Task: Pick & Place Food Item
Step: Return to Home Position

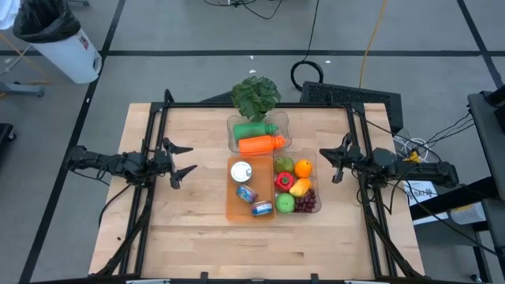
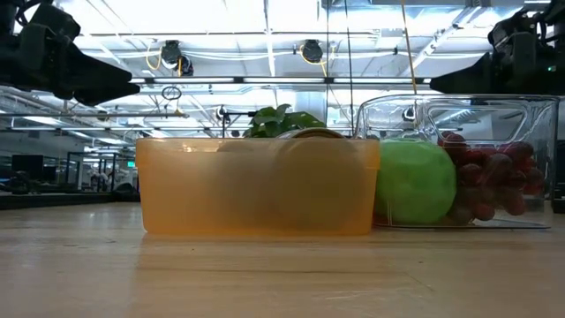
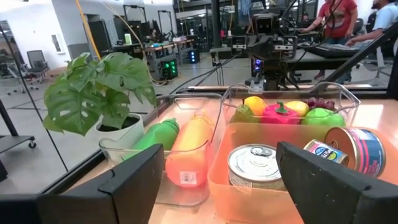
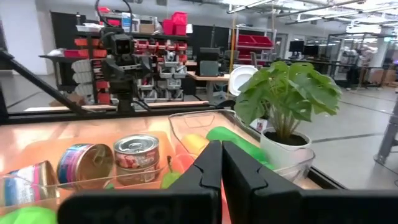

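Two dark fingers [image 3: 134, 183] of the left pincer [image 1: 192, 158] are seen closest in the left wrist view, spread wide and holding nothing. Straight ahead of them the translucent orange bin [image 3: 242, 202] is shown. In it a silver-topped tuna can [image 3: 253, 167] stands upright and a blue pink tuna can [image 3: 349, 149] lies on its side.

The right pincer [image 4: 222, 147] is seen pressed together and empty in its own view. The same bin lies ahead of it, so the bin is placed between the two pincers and apart from both.

A third can [image 1: 263, 208] is also made out inside the bin. At surface height the cans are reduced to dim shapes behind the bin's cloudy wall.

On the right pincer's side a clear plastic box [image 2: 538, 115] is set against the bin, with a round green apple [image 2: 413, 181] and dark grapes [image 2: 490, 177] in it. Off to the side of both pincers, a green bottle [image 1: 254, 130] and an orange bottle [image 1: 262, 143] are laid in a second clear box, with a leafy plant [image 1: 255, 95] past them.

The surface [image 1: 181, 229] is made of pale wooden planks. Behind the right arm, a person in a red top [image 3: 336, 15] is seen at a desk.
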You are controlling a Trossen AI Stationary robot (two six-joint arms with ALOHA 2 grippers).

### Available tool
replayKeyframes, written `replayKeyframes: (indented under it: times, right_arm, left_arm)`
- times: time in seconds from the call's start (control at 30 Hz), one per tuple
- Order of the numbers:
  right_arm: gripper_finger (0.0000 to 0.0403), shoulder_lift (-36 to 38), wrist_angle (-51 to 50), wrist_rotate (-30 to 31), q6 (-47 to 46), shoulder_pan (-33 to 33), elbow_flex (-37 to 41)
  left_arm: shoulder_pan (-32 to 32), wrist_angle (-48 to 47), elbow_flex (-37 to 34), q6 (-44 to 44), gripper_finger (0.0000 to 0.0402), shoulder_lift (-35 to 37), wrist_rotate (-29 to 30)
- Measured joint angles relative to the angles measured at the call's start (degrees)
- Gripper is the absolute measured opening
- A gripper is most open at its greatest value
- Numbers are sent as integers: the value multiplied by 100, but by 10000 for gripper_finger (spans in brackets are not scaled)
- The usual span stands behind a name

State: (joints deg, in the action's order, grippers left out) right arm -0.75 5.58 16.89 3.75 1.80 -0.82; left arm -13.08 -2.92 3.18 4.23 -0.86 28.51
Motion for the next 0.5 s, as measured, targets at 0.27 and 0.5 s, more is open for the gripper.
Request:
replayKeyframes:
  times: [0.27, 0.5]
  right_arm:
    - [0, 0, 7, -45, 2, 0, 2]
    - [0, 0, 12, -47, 9, 0, 2]
  left_arm:
    - [-2, 0, 0, 0, 314, 0, 0]
    - [0, 0, 0, 0, 299, 0, 0]
